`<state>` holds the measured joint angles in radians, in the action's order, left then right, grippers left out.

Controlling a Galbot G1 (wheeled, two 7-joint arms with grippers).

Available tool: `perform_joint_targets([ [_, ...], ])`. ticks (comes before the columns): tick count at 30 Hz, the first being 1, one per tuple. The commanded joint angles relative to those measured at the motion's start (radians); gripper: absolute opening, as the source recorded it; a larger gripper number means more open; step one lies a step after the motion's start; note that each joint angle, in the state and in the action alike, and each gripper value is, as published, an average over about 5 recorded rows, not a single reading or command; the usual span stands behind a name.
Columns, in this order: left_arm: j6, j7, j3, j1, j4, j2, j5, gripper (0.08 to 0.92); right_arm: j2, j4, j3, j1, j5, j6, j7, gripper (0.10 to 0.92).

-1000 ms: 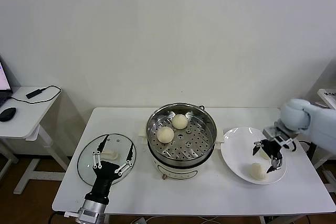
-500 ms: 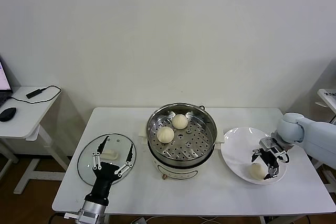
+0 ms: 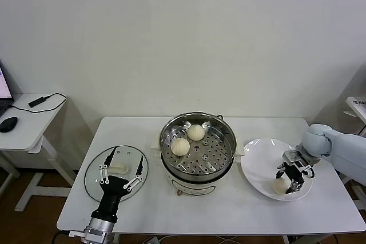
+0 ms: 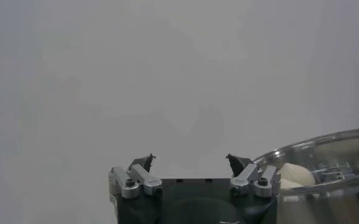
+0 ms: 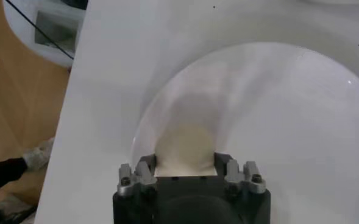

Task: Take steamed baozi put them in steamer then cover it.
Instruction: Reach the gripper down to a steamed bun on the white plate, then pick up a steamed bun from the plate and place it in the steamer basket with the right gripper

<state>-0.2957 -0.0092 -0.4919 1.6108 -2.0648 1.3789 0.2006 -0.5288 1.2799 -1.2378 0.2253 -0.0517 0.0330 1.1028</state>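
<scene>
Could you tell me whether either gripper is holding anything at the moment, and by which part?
The right gripper brackets a cream-white round bun's sides on the white plate; a closed grasp cannot be confirmed.

Pale blue-grey rounded shell on the right arm [image 3: 337,146], ending in a black right gripper [image 3: 290,182] with silver linkages. Black left gripper [image 3: 121,162], thin dark fingers, white-jointed links, silver wrist collar, screws on silver knuckles.
</scene>
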Motion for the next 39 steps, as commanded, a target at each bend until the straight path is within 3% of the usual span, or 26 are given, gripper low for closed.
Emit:
perform_joint_targets([
  [1, 0.002, 0.000, 0.000, -0.001, -0.001, -0.002, 0.000, 0.823, 0.019, 0.045, 0.066, 0.117, 0.037, 0.064, 0.078, 0.612],
  [7, 0.008, 0.000, 0.003, 0.000, -0.017, -0.003, 0.000, 0.823, -0.083, 0.078, 0.032, 0.409, -0.003, 0.242, 0.146, 0.618],
  [14, 0.007, 0.000, 0.003, 0.006, -0.017, -0.003, 0.001, 0.823, -0.258, 0.171, -0.052, 0.591, -0.082, 0.344, 0.146, 0.633],
  [26, 0.001, 0.000, 0.017, -0.006, -0.001, 0.000, 0.002, 0.823, -0.403, 0.366, -0.056, 0.485, 0.123, 0.430, 0.088, 0.636],
  [39, 0.000, 0.000, 0.010, -0.011, 0.003, -0.003, -0.004, 0.823, -0.426, 0.375, -0.049, 0.312, 0.341, 0.562, 0.005, 0.628],
])
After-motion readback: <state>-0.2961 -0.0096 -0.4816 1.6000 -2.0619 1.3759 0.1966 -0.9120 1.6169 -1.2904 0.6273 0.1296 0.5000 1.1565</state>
